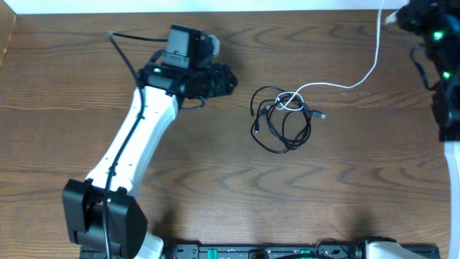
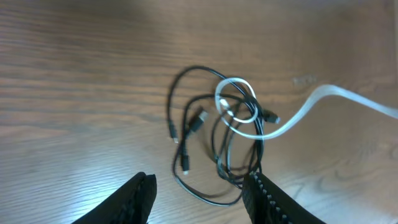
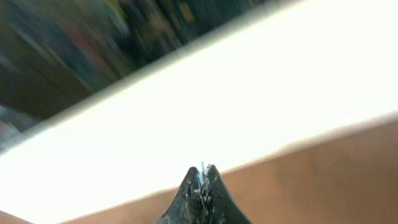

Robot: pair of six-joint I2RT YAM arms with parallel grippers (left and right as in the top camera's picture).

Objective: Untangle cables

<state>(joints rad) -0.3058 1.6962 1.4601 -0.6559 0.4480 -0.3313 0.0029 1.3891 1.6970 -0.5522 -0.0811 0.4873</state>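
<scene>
- My left hand [image 2: 199, 185]: open, fingers spread, empty. It hovers well above the counter [image 1: 215, 194], just left of the tangle and pointed at it.
- My right hand [image 3: 202, 177]: fingers pinched together, up at the far right corner. A pale sliver shows between the tips, and in the overhead view the white cable [image 1: 374, 63] runs right up to it. I read that as gripping the white cable's end.
- The black cable [image 1: 279, 146] is a loose coil of a few overlapping loops mid-counter. Small plug ends lie in and around it, and one plug [image 1: 321, 115] pokes out to the right.
- The white cable makes one small loop [image 2: 219, 93] over the coil's upper part, mixed in with black strands. I can't tell how many it passes under.
- Handling, my judgement: both cords are thin, light and floppy, with no stiffness to push against. Pull one and the whole bundle likely drags over the smooth wood unless the other is pinned.
- A thin cord lying flat on the counter is a hard pinch. My fingers must go right down to the surface and straddle a single strand.
- Best grab for the left hand: the outer black strand on the near-left side, clear of the white loop. At the crossing I'd pinch both.
- Risk: pulling cinches the white loop tight, and plugs may snag in it.
</scene>
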